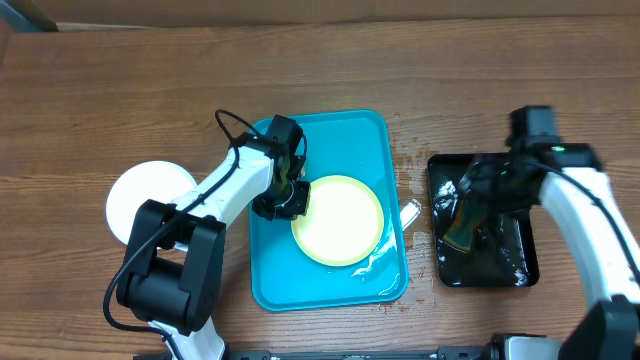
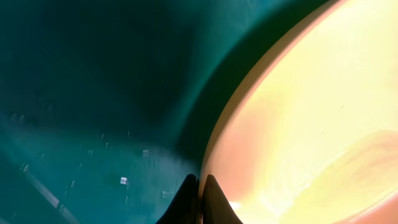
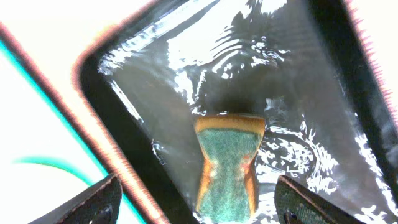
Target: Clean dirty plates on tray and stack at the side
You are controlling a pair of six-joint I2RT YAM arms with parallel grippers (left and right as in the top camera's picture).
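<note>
The pale yellow-green plate (image 1: 340, 220) lies in the turquoise tray (image 1: 345, 130); it fills the right of the left wrist view (image 2: 311, 112). My left gripper (image 1: 290, 195) is at the plate's left rim, and its fingers (image 2: 200, 186) are pinched shut on that rim. A white plate (image 1: 145, 200) rests on the table left of the tray. A third plate is not in view. My right gripper (image 1: 470, 210) hangs open (image 3: 196, 193) over a green and orange sponge (image 3: 227, 168) and does not touch it.
The sponge lies in shallow water in the smaller black tray (image 1: 520, 270) at the right. Water drops and a small clear scrap (image 1: 410, 212) lie on the wood between the two trays. Drops also wet the turquoise tray floor (image 2: 93, 155).
</note>
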